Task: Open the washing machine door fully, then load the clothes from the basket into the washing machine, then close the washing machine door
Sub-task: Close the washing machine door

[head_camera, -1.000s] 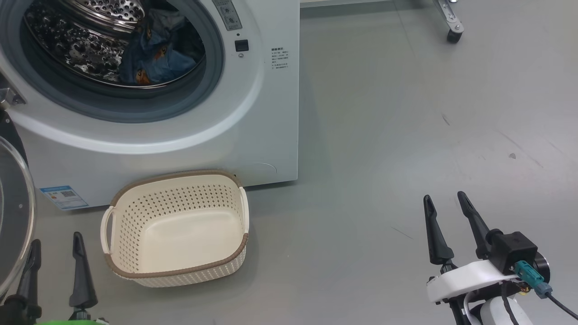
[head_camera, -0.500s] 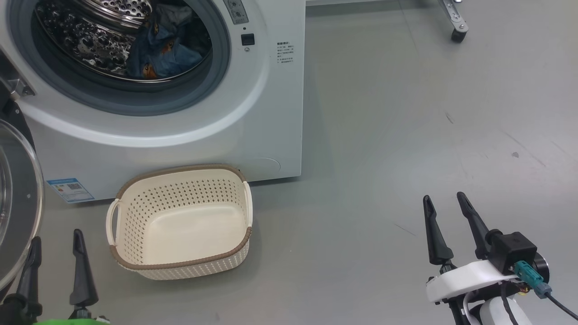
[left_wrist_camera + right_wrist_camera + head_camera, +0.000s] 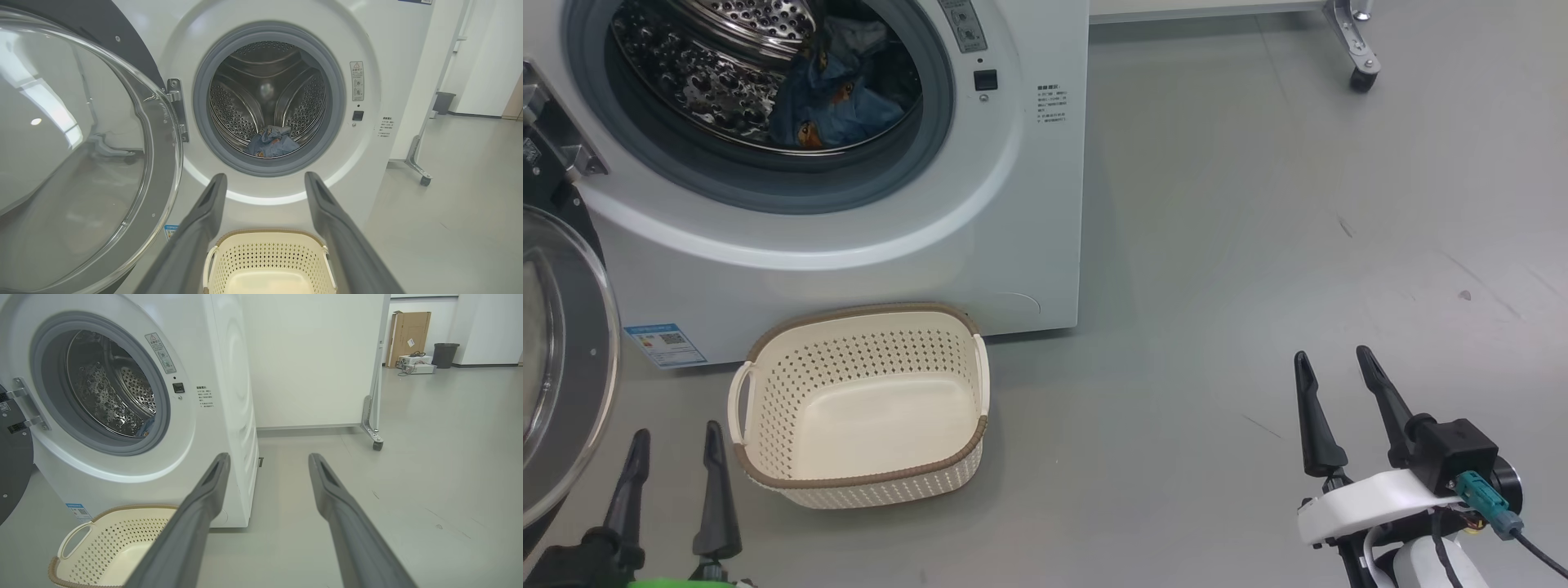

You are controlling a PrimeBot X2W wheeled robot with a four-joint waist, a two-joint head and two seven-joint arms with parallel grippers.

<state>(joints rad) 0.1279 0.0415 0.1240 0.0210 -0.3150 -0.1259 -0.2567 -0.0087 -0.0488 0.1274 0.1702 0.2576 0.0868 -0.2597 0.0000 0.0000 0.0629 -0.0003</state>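
The white washing machine [image 3: 980, 237] stands at the upper left with its door [image 3: 560, 367] swung wide to the left, glass bowl showing. Inside the steel drum lie the clothes [image 3: 833, 98], a blue knit piece with orange prints and a paler bit behind it; the clothes [image 3: 271, 143] also show in the left wrist view. The cream basket [image 3: 866, 482] sits on the floor before the machine, with nothing in it. My left gripper [image 3: 678, 437] hangs open just left of the basket. My right gripper [image 3: 1331, 359] is open over bare floor far to the right.
A white wheeled panel stands right of the machine, one caster [image 3: 1362, 79] on the grey floor. Farther off are a dark bin [image 3: 445, 355], a cardboard box [image 3: 410, 332] and a white box. The door hinge bracket [image 3: 556, 122] juts out at the machine's left.
The head camera has shifted, so the machine and basket sit a little further right in the picture. The left gripper has shifted right in the picture. Both grippers stay open.
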